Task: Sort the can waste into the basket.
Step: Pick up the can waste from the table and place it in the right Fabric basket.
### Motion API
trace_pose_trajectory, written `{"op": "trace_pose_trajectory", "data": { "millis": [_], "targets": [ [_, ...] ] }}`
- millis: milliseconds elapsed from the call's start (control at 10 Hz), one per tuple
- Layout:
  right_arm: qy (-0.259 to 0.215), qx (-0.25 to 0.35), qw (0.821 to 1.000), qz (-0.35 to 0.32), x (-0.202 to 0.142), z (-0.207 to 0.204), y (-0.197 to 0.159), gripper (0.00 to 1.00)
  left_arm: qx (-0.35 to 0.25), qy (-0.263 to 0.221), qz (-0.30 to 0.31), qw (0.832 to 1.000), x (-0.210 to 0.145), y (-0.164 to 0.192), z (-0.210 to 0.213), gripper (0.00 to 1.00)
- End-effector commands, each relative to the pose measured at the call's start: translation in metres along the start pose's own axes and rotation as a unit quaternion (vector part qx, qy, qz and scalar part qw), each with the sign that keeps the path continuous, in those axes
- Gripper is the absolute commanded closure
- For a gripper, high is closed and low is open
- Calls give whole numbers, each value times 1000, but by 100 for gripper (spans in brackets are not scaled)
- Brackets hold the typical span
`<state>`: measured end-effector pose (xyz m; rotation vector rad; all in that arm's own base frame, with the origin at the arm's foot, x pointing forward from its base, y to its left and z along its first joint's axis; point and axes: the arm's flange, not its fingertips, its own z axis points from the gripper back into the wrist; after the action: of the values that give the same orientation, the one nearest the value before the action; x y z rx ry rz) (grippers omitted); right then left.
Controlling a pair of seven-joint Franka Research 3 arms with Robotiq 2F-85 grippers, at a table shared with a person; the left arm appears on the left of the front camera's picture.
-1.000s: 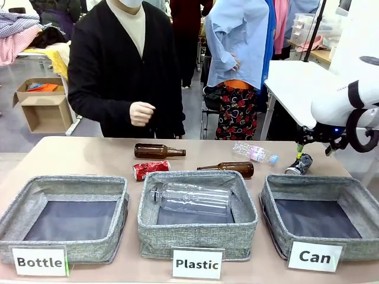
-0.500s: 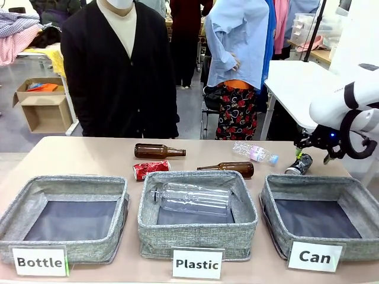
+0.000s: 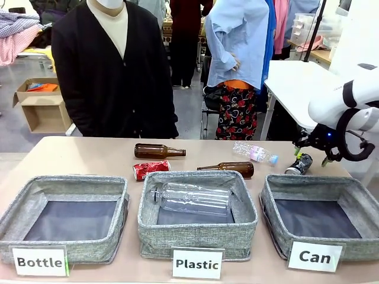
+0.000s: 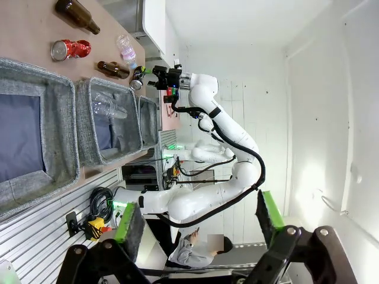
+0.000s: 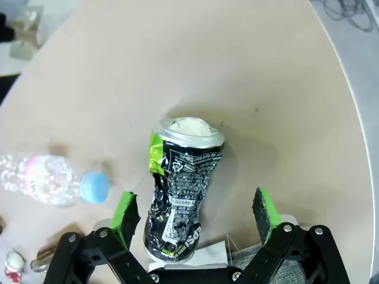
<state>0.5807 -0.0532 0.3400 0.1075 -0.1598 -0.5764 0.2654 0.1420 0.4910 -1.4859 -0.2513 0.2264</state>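
Note:
A crumpled dark can (image 5: 179, 190) with a silver top lies on the table between the spread fingers of my right gripper (image 5: 195, 210), which is open just above it. From the front, the same dark can (image 3: 300, 164) sits behind the grey basket (image 3: 269, 195) signed "Can", under the right gripper (image 3: 312, 154). The crushed red can (image 3: 150, 169) lies behind the middle bin. My left gripper (image 4: 198, 216) hangs open high above the table, holding nothing, with the red can (image 4: 65, 48) far off.
Two brown bottles (image 3: 159, 151) (image 3: 231, 168) and a small clear bottle (image 3: 254, 152) lie on the table's far half. A large clear bottle (image 3: 192, 198) rests in the "Plastic" bin. The "Bottle" bin (image 3: 18, 204) is at the left. A person stands across the table.
The person has dropped the raised hand and shifted left. My right wrist has turned slightly over the dark can. The cans and bottles have not moved.

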Motion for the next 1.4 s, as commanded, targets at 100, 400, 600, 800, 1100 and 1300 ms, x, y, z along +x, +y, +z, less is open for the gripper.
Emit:
{"op": "trace_pose_trajectory", "data": {
  "millis": [100, 400, 600, 800, 1100, 1300],
  "targets": [
    [-2, -19, 1000, -5, 10, -14, 15, 0, 1, 5, -6, 1000, -1, 0, 2, 0],
    [3, -47, 999, 9, 7, -28, 27, 0, 1, 5, -6, 1000, -1, 0, 2, 0],
    [5, -64, 998, 7, 5, -39, 30, 0, 1, 5, -6, 1000, -1, 0, 2, 0],
    [14, -69, 997, 19, 0, -47, 31, 30, 1, 5, -6, 1000, -1, 0, 2, 0],
    [19, -63, 998, 20, -1, -44, 28, 100, 1, 5, -6, 1000, -1, 0, 2, 0],
    [22, -59, 998, 25, -3, -44, 30, 100, 1, 5, -6, 1000, -1, 0, 2, 0]
  ]
}}
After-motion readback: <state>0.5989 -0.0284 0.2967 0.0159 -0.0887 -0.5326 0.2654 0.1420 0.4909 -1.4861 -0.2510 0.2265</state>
